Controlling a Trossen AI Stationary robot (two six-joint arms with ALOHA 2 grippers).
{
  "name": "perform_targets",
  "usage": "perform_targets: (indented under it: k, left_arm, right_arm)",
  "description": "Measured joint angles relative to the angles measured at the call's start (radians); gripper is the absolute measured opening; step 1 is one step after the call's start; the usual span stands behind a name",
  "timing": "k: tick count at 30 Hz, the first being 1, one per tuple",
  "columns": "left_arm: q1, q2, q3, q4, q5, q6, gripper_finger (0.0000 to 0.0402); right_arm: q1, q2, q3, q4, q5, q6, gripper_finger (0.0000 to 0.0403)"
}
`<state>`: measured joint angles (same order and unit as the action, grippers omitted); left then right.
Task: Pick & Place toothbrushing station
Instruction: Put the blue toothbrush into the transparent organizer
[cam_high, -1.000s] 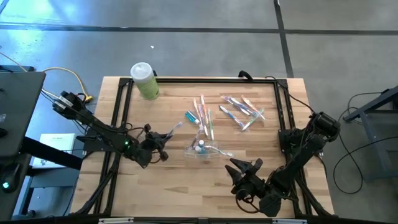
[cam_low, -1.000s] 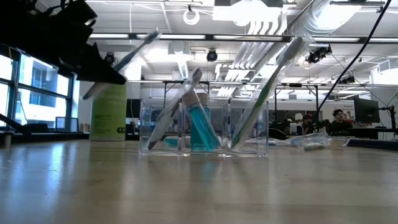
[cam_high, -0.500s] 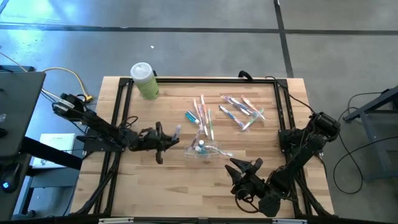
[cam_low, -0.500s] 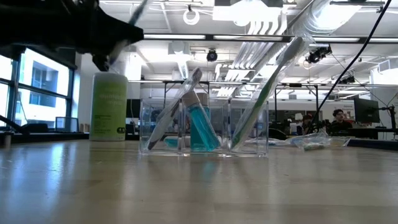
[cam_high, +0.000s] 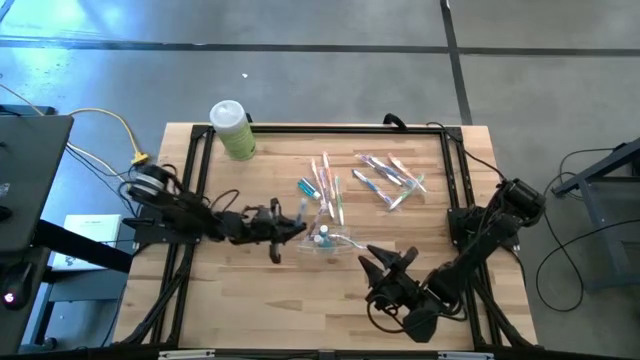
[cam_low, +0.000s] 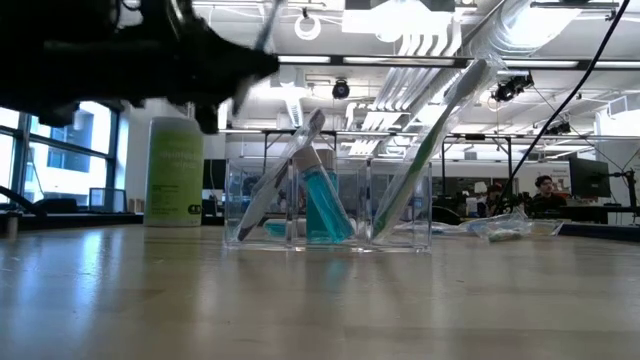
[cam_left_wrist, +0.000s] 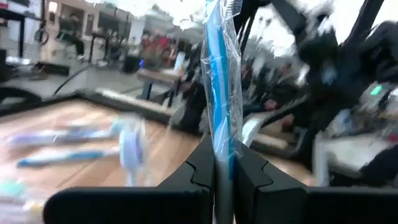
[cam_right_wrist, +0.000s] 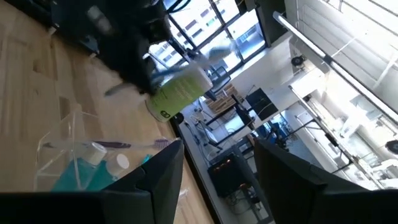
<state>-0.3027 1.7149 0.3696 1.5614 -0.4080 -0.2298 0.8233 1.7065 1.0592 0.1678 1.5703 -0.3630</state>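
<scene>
A plastic-wrapped blue toothbrush (cam_left_wrist: 219, 74) stood clamped between the fingers of the left gripper (cam_high: 285, 228), held above the table just left of the clear acrylic organizer (cam_high: 328, 240). The left wrist view showed the fingers pressed together on the lower handle, the brush rising straight out from them. From overhead its long axis ran roughly near to far, the free end pointing toward the far side of the table, presumably so that it could be tipped into a compartment from above.

The organizer sat near the middle of the table and already held a wrapped toothbrush leaning in its right-hand compartment (cam_low: 430, 150), with another brush and a blue tube in the compartments to its left.

Beyond it, on the far side of the table, loose wrapped toothbrushes (cam_high: 327, 185) lay in one cluster and a second cluster (cam_high: 390, 180) lay further right, probably awaiting their turn. A green bottle (cam_high: 232, 130) stood at the far left corner.

The right gripper (cam_high: 388, 262) waited at the near right, fingers apart and holding nothing.
</scene>
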Motion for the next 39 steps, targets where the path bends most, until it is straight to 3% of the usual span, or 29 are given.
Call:
perform_targets:
  k: [4, 15, 39]
  left_arm:
    - [0.001, 0.028, 0.053, 0.005, 0.016, 0.047, 0.0016]
    - [0.035, 0.065, 0.048, -0.003, 0.051, 0.030, 0.0016]
    - [0.040, 0.072, 0.047, -0.180, 0.050, 0.014, 0.0029]
  right_arm:
    - [0.001, 0.000, 0.000, 0.000, 0.000, 0.004, 0.0190]
    - [0.018, 0.000, 0.000, -0.001, 0.000, 0.024, 0.0190]
    - [0.016, 0.000, 0.000, -0.002, 0.000, 0.026, 0.0190]
